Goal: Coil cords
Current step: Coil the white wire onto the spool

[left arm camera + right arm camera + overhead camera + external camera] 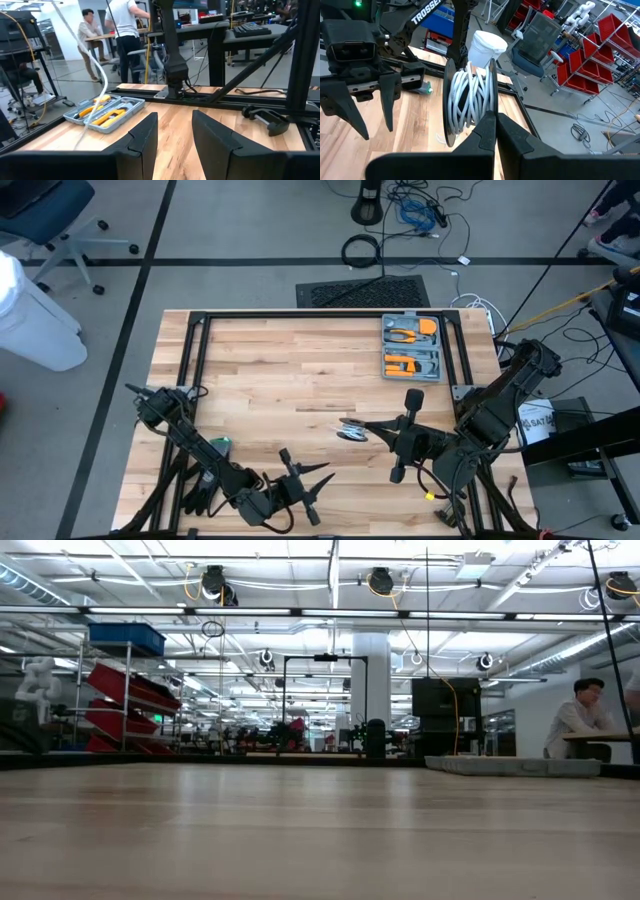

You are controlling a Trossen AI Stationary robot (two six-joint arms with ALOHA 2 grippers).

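High view. My right claw (372,427) sits at mid-bench, pointing left, pressed together on the cords (352,430), which show as a small dark-and-white bundle just off its tips. My left claw (318,480) waits near the bench's near edge, to the left, pointing right, fingers spread and empty. The two claws are near each other but apart. A grey tool case (411,347) with orange tools lies toward the far right of the bench (270,370), well apart from the work.

Low view. Only bare bench top and the room behind; neither claw nor the bundle shows.

Left wrist view. My left fingers (142,137) stand parted with nothing between them. Beyond, the tool case (107,111) and two people at a desk in the room.

Right wrist view. My right fingers (487,132) meet at the bundle's lower edge: white cord (470,100) wound between two dark discs, standing on edge. The left claw (372,107) faces it from beyond.

Judgement: winding looks largely done. To finish well, keep the right pinch firm, keep the loops from slipping off the discs, and bring the left claw in slowly to tuck any loose end. I cannot see a free end here.
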